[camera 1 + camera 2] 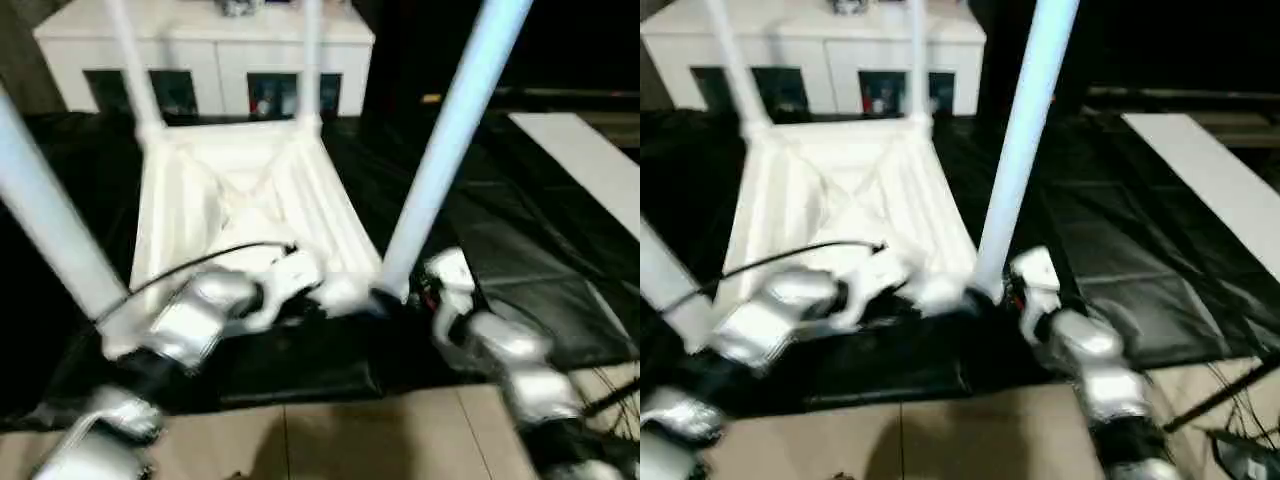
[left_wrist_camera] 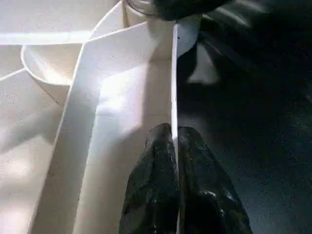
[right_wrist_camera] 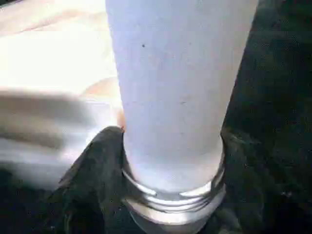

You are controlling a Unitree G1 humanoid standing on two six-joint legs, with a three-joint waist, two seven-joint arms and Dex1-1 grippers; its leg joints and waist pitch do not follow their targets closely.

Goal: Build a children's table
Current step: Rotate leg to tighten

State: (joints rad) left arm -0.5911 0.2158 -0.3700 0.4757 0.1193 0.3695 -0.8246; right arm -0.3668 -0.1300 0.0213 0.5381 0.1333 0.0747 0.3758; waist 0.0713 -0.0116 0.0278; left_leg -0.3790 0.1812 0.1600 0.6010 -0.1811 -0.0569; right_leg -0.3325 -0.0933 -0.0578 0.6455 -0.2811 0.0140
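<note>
Four legs: all seated in the upturned children's table [image 1: 240, 200], pointing up.
Left gripper [image 2: 174, 146]: fingers pinched on the thin near rim of the table top.
Right gripper [image 3: 170, 195]: fingers set around the base of the near right leg [image 1: 450, 140].
Table position: upside down on black sheeting [image 1: 500, 250].
White cabinet [image 1: 200, 45]: behind, against the far side.

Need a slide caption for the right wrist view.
Right gripper closed around the base of a white table leg, just above its threaded collar, at the upturned tabletop's corner.
</note>
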